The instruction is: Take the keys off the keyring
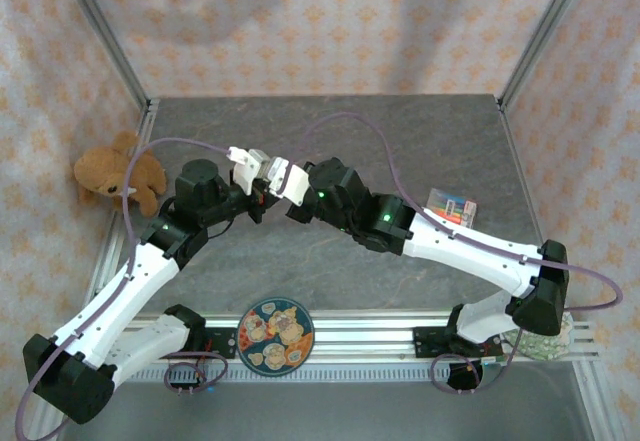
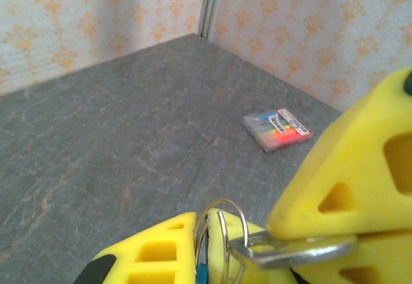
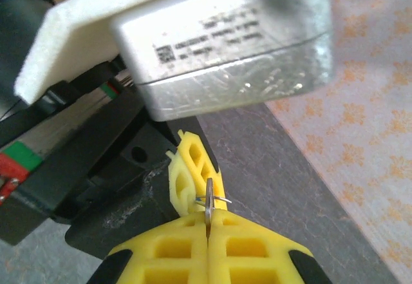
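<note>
Both arms meet above the middle of the table. My left gripper (image 2: pixel 205 223) is shut on the keyring (image 2: pixel 222 229): its thin metal ring stands up between the yellow fingers (image 2: pixel 145 252), with the blue tag (image 2: pixel 201 274) pinched lower down. The silvery key (image 2: pixel 296 248) is threaded on the ring. My right gripper (image 3: pixel 208 223) is shut on that key (image 3: pixel 209 203), which is edge-on between its fingertips and right against the left fingers (image 3: pixel 193 171). In the top view the left gripper (image 1: pixel 262 194) and right gripper (image 1: pixel 283 194) touch tip to tip, hiding the key and ring.
A pack of coloured markers (image 1: pixel 451 204) (image 2: pixel 277 128) lies at the right of the grey table. A brown teddy bear (image 1: pixel 118 176) sits at the left edge. A patterned plate (image 1: pixel 276 334) rests near the front rail. Metal frame posts and papered walls enclose the table.
</note>
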